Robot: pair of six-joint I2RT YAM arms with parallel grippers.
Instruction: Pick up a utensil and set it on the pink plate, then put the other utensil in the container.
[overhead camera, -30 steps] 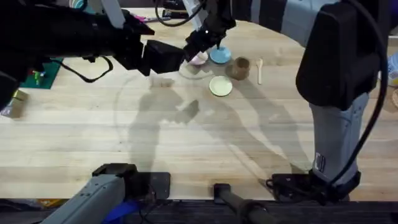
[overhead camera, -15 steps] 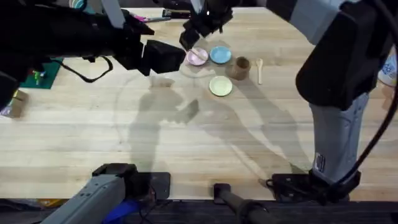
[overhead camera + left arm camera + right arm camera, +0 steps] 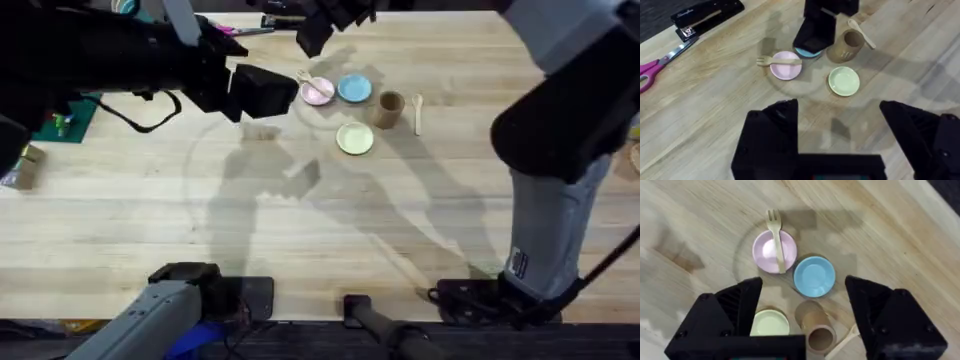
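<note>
The right gripper (image 3: 312, 38) has been lifted clear of the pink plate (image 3: 318, 93), fingers spread, nothing held. The fork (image 3: 775, 240) is left across the plate, tines overhanging. The spoon (image 3: 418, 110) lies on the worktop (image 3: 300, 220) beside the container (image 3: 389, 108). Left gripper (image 3: 837, 125) fingers released; blue plate (image 3: 805, 52) partly hidden.

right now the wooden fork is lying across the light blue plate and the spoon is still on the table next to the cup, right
Not quite. The wooden fork lies across the pink plate, its tines sticking out past the rim, not on the light blue plate, which is bare. The right wrist view shows this plainly. The rest holds: the spoon lies on the table beside the cup, as the overhead view shows.
</note>
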